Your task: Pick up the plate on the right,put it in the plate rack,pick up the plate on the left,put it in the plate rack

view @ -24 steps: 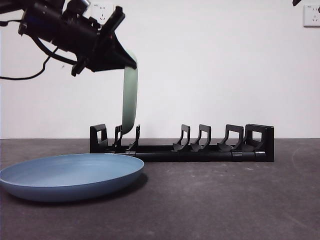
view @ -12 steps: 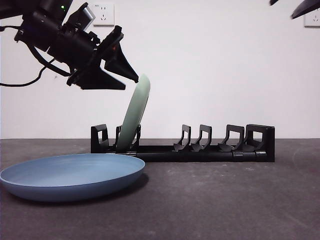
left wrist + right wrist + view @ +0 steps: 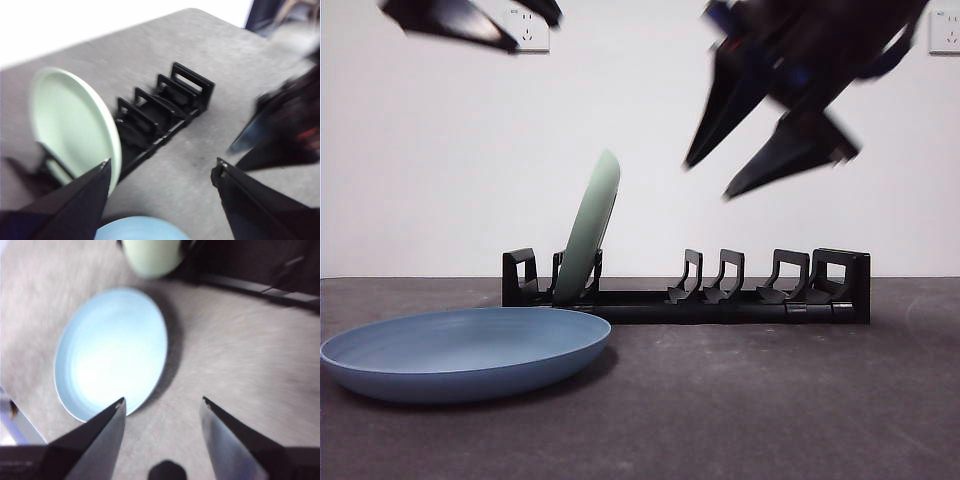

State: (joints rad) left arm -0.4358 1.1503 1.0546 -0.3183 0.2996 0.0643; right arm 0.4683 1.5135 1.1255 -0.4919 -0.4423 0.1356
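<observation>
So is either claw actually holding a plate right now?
No. Both the left claw and right claw are open and empty; the green plate stands in the rack.

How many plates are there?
2. The green plate stands tilted in the plate rack, near one end. The blue plate lies flat on the table in front of the rack. No others show.

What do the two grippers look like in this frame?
The left gripper and the right gripper each have two matte black, wedge-shaped jaws that taper to thin points. The right gripper's body is black too, with hints of blue and red that are too blurred to identify.
</observation>
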